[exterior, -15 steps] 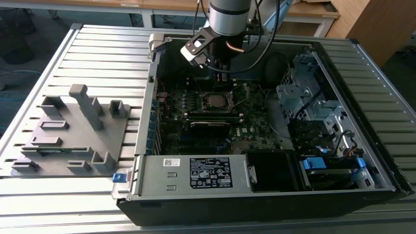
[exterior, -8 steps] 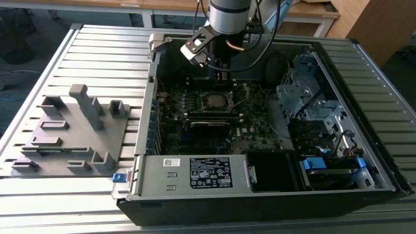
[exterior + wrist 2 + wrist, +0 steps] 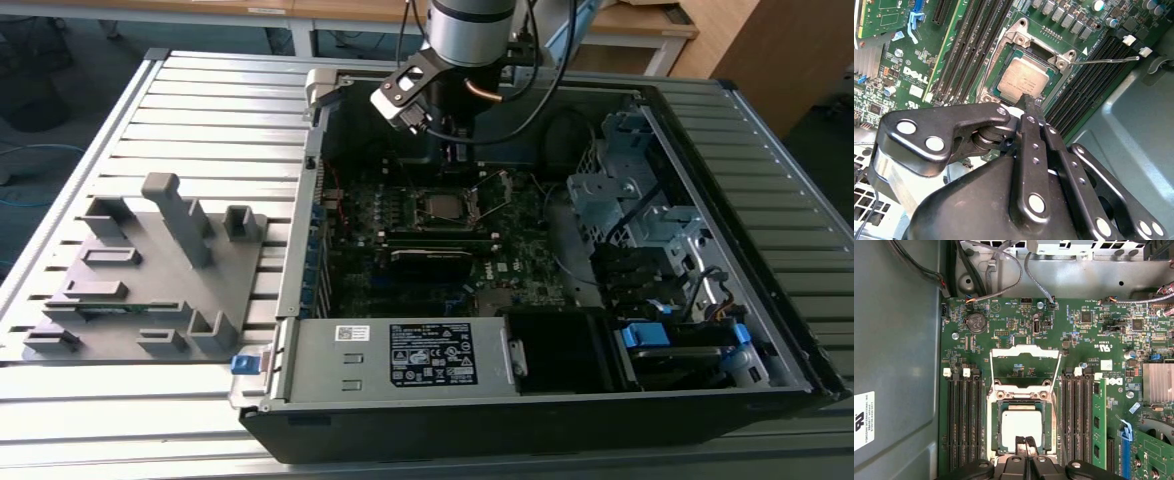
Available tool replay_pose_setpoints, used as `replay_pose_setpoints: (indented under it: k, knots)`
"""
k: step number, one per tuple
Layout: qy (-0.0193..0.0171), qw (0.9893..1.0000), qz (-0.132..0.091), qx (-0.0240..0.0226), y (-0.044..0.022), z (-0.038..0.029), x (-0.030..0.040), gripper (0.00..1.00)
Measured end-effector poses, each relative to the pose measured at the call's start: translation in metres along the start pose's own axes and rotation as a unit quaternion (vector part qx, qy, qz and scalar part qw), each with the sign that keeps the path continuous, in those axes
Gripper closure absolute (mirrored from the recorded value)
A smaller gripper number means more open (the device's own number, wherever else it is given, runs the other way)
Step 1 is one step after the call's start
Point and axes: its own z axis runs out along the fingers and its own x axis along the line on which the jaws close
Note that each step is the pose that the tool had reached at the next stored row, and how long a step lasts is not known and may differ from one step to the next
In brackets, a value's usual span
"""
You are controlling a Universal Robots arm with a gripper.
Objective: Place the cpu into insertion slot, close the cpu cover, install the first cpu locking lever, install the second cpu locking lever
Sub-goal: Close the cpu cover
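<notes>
Silvery-grey metal, the cpu (image 3: 1021,422) lies flat in the insertion slot (image 3: 995,426), its near edge hidden from me under the hand (image 3: 1024,444). The hand's fingertips are pinched narrow together right at that edge; whether they touch it I cannot tell. Past it, the cpu cover (image 3: 1025,351) stands swung open off the slot, over the green motherboard (image 3: 1004,320).

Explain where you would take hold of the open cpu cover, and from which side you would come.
Grip the cpu cover by its free cross-bar, the edge farthest from its hinge beside the cpu. It stands swung open and is a thin frame with a cut-out centre, so only the rim offers hold. Probably come from above, clear of the memory slots on either side.
</notes>
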Motion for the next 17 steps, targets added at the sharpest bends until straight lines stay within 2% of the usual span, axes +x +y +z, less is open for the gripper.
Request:
replay_pose_setpoints:
  k: [6,17]
  knots:
    - [0.0,1.0,0.0,0.0,0.0029,0.0,0.0001,0.9]
    - [0.0001,1.0,0.0,0.0,0.0175,0.0006,0.0005,0.9]
